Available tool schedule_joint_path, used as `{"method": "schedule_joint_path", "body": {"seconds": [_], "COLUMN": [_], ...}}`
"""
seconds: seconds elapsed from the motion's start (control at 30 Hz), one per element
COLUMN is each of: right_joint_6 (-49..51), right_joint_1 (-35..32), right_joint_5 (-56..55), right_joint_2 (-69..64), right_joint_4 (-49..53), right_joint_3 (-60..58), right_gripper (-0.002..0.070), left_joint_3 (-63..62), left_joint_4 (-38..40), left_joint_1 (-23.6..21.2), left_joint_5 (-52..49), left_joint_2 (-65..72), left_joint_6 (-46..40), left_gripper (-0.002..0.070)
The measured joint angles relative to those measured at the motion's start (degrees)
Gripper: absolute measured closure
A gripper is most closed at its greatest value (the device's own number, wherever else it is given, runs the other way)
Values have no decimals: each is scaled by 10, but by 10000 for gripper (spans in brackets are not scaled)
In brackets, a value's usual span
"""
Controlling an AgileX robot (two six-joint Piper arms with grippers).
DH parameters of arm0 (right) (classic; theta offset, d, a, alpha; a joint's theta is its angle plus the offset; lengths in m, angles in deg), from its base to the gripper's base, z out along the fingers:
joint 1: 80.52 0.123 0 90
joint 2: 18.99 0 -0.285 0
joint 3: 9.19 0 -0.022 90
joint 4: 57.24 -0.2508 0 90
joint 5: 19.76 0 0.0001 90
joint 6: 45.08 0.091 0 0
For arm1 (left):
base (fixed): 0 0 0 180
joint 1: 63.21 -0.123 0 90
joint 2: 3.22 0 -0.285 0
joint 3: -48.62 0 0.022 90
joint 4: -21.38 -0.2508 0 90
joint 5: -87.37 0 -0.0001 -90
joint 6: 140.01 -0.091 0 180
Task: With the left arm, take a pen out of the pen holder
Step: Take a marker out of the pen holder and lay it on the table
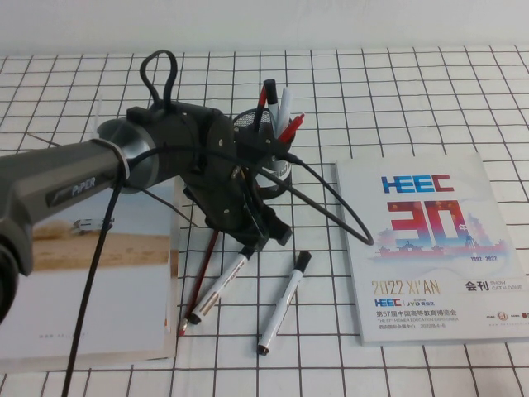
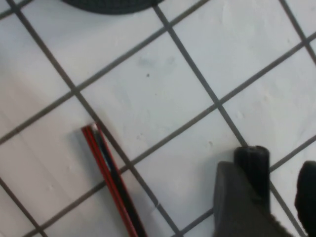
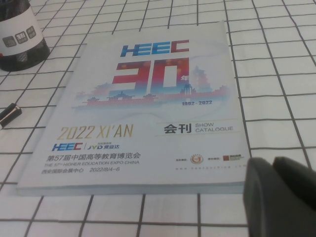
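Observation:
The black mesh pen holder [image 1: 263, 139] stands at the middle of the table with several pens upright in it. My left gripper [image 1: 260, 236] hangs low over the table just in front of the holder. It is open. In the left wrist view the black end of a white marker [image 2: 252, 163] lies against one finger [image 2: 237, 202], with a gap to the other finger. That white marker [image 1: 219, 284] slants on the table toward me. A red-and-black pen [image 2: 109, 180] lies beside it. My right gripper [image 3: 281, 197] is shut with nothing in it, near the catalogue's corner.
A second white marker [image 1: 283, 303] lies to the right of the first. An open book [image 1: 91, 273] lies at the left under my left arm. A pale HEEC catalogue [image 1: 434, 248] lies at the right. The tablecloth has a black grid.

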Motion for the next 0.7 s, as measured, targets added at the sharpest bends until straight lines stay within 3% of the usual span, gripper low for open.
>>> {"method": "schedule_joint_path", "body": {"seconds": [0.17, 0.4, 0.5, 0.6, 0.7], "right_joint_6": [0, 0, 0, 0, 0], "right_joint_1": [0, 0, 0, 0, 0], "right_joint_5": [0, 0, 0, 0, 0], "right_joint_2": [0, 0, 0, 0, 0], "right_joint_4": [0, 0, 0, 0, 0], "right_joint_3": [0, 0, 0, 0, 0], "right_gripper": [691, 691, 692, 692, 691], "left_joint_3": [0, 52, 99, 161, 222], "left_joint_4": [0, -1, -1, -1, -1], "left_joint_1": [-1, -1, -1, -1, -1], "left_joint_5": [4, 17, 43, 82, 124], "left_joint_2": [0, -62, -122, -193, -265], "left_joint_6": [0, 11, 15, 15, 15], "left_gripper": [370, 369, 441, 587, 650]}}
